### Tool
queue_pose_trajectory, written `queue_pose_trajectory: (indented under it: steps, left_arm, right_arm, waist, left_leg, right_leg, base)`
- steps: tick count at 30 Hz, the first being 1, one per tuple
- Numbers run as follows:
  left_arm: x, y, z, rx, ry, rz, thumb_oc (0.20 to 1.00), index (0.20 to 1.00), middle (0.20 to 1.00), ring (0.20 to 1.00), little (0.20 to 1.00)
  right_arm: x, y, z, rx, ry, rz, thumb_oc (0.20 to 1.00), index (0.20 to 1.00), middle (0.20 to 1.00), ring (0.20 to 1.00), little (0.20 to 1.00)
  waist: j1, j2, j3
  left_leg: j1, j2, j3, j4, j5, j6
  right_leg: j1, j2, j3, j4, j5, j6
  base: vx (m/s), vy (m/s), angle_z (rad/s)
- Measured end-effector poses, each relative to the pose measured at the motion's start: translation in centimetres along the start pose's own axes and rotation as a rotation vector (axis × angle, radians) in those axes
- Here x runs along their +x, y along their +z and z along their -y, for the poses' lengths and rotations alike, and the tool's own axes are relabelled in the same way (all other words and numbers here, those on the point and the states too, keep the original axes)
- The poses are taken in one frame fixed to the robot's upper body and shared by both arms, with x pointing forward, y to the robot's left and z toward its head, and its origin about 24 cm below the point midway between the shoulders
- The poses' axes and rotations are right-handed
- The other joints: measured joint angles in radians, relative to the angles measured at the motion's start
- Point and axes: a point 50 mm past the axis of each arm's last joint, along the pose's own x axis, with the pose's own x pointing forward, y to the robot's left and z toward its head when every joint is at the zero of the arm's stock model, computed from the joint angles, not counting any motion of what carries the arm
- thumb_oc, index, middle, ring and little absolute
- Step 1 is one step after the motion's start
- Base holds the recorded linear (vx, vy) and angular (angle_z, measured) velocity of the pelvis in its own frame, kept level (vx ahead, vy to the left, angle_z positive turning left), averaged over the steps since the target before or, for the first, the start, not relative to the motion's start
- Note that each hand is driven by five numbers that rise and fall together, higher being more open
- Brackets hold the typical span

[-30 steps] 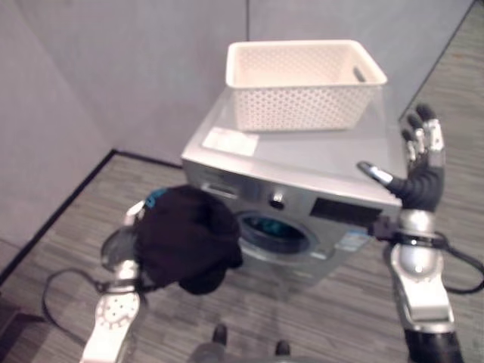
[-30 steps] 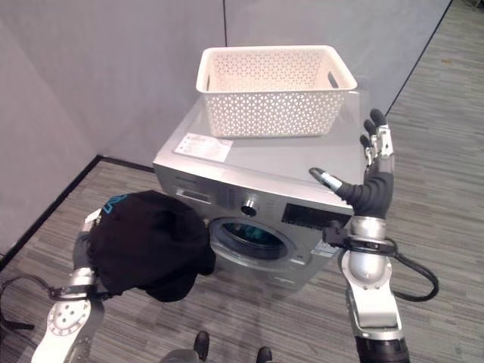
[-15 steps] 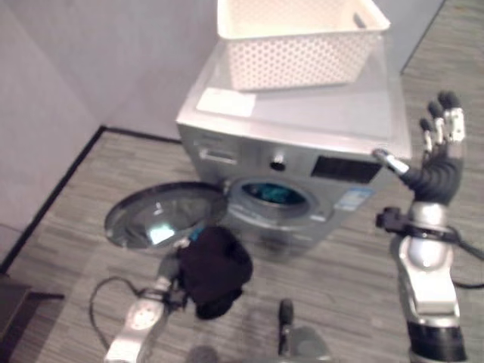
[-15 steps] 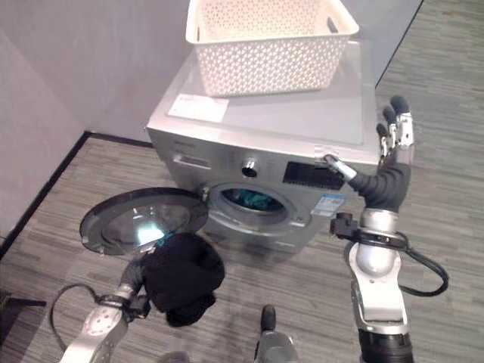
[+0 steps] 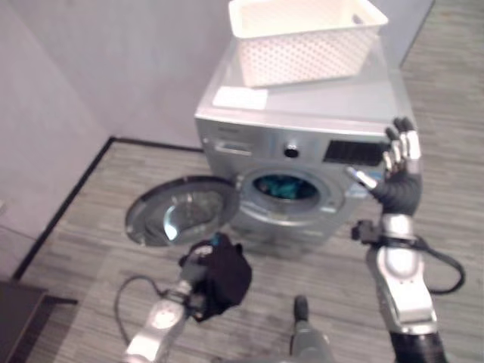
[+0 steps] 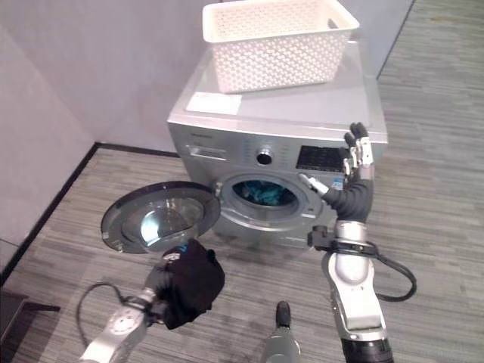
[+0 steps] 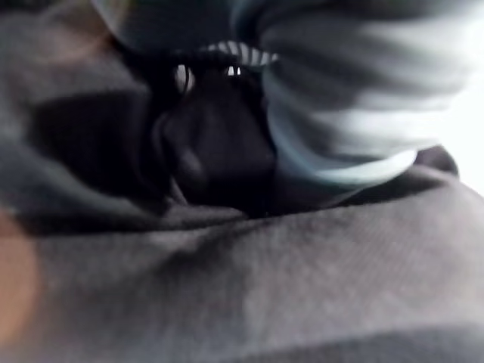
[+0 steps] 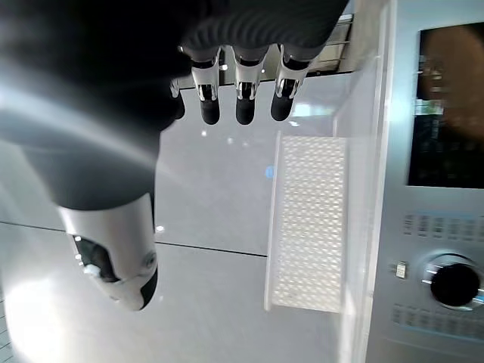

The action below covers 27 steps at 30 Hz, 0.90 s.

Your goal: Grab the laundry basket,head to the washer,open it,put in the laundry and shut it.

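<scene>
A silver washer [image 5: 302,144] stands against the wall with its round door [image 5: 181,212] swung open to the left. Teal laundry [image 5: 286,187] lies inside the drum. A white perforated laundry basket [image 5: 302,45] sits on the washer's top. My left hand [image 6: 160,278] is low, just in front of the open door, curled into a black garment [image 5: 223,276] that bunches over it. My right hand [image 5: 397,185] is raised before the washer's right front, fingers [image 8: 238,98] straight and apart, holding nothing.
Grey walls with a black baseboard run behind and to the left of the washer. A white label sheet [image 5: 240,97] lies on the washer top beside the basket. A dark object [image 5: 19,325] sits at the floor's lower left.
The left hand has dropped with the black garment to a lower height by the door. The view has shifted. The right hand stays raised and open, now nearer the washer's front.
</scene>
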Motion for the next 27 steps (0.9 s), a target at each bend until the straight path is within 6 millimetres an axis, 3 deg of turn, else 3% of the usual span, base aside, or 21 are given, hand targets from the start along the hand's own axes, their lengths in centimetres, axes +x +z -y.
queue_pose_trajectory:
  steps: [3,6,10,12,18,25,26,27]
  left_arm:
    - [1.6,1.0,1.9,-0.056,-0.018,0.024,0.2,0.2,0.2,0.2,0.2]
    - [4.1,3.1,3.0,-0.082,0.0,0.05,0.2,0.2,0.2,0.2,0.2]
    - [5.4,4.9,4.2,-0.106,0.005,0.102,0.2,0.2,0.2,0.2,0.2]
    - [6.7,6.8,4.4,-0.1,0.041,0.149,0.2,0.2,0.2,0.2,0.2]
    - [8.2,9.5,3.7,-0.164,0.15,0.198,0.2,0.2,0.2,0.2,0.2]
    - [8.9,11.6,3.2,-0.218,0.228,0.256,0.2,0.2,0.2,0.2,0.2]
    - [9.0,12.2,3.2,-0.224,0.235,0.276,0.2,0.2,0.2,0.2,0.2]
    - [9.2,14.2,3.4,-0.241,0.237,0.329,0.2,0.2,0.2,0.2,0.2]
  right_arm:
    - [0.1,0.0,-0.6,0.021,0.001,-0.001,1.0,1.0,1.0,1.0,1.0]
    - [0.5,0.4,-2.1,0.077,0.025,0.013,1.0,1.0,1.0,1.0,1.0]
    - [0.9,0.8,-2.1,0.078,0.004,0.038,1.0,1.0,1.0,1.0,1.0]
    - [1.5,1.3,-2.0,0.065,0.001,0.071,1.0,1.0,1.0,1.0,1.0]
    - [2.1,2.1,-2.2,0.083,-0.027,0.12,1.0,1.0,1.0,1.0,1.0]
    - [2.2,2.4,-3.0,0.093,0.003,0.14,1.0,1.0,1.0,1.0,1.0]
    - [2.3,2.6,-3.1,0.098,0.001,0.149,1.0,1.0,1.0,1.0,1.0]
    - [2.6,3.0,-3.4,0.111,0.005,0.173,1.0,1.0,1.0,1.0,1.0]
  waist:
    - [-0.024,-0.018,0.016]
    - [-0.047,-0.06,0.075]
    - [-0.064,-0.064,0.136]
    - [-0.072,-0.071,0.177]
    - [-0.088,-0.068,0.253]
    - [-0.088,-0.073,0.273]
    - [-0.089,-0.076,0.276]
    - [-0.09,-0.082,0.287]
  left_leg:
    - [-0.036,0.0,0.01,0.01,0.004,0.0]
    - [-0.079,0.001,0.021,0.014,0.013,-0.006]
    - [-0.091,0.025,0.033,0.013,0.018,-0.013]
    - [-0.127,0.03,0.033,0.011,0.027,-0.02]
    - [-0.147,0.05,0.033,0.005,0.03,-0.027]
    - [-0.184,0.055,0.017,0.0,0.037,-0.036]
    - [-0.191,0.055,0.017,0.0,0.037,-0.036]
    - [-0.208,0.054,0.012,0.0,0.039,-0.038]
  right_leg:
    - [-0.041,0.007,0.012,0.005,0.011,-0.011]
    - [-0.093,0.012,0.025,0.003,0.017,-0.016]
    - [-0.11,0.039,0.024,0.001,0.02,-0.023]
    - [-0.145,0.044,0.022,-0.001,0.032,-0.038]
    - [-0.167,0.061,0.009,0.0,0.034,-0.042]
    - [-0.193,0.059,-0.01,-0.001,0.031,-0.045]
    - [-0.199,0.059,-0.011,-0.001,0.031,-0.045]
    - [-0.213,0.056,-0.014,-0.001,0.031,-0.046]
  base:
    - [-0.1,-0.017,-0.14]
    - [-0.04,-0.032,-0.13]
    - [-0.05,-0.048,-0.09]
    - [-0.01,-0.046,-0.01]
    - [-0.01,-0.044,0.0]
    - [0.01,-0.028,0.07]
    - [-0.01,-0.047,0.05]
    - [-0.01,-0.031,0.06]
